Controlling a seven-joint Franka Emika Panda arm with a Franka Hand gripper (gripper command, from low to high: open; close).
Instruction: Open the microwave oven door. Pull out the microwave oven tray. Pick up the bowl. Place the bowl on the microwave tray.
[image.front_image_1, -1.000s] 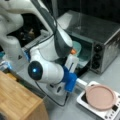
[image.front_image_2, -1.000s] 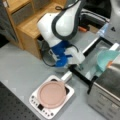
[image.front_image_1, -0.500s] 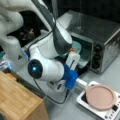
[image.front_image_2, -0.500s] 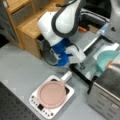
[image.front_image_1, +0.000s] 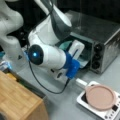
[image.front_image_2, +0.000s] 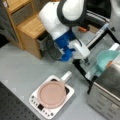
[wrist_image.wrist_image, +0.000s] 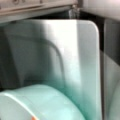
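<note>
Claw (image.front_image_2: 86, 58): at the microwave oven (image.front_image_1: 105, 42) opening; whether its fingers are apart or together, I cannot tell.
Bowl (image.front_image_2: 106, 61): tilted, just beside the claw.
Door (image.front_image_2: 96, 41): open.

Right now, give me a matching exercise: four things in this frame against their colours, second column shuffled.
Things:
1. bowl
2. microwave oven
3. round disc
4. cabinet

Colours:
A. wooden brown
B. pink
C. mint green
D. silver with black knobs

Pairs: 1-C, 2-D, 3-B, 4-A. The gripper is beside the bowl at the oven's open front.
</note>
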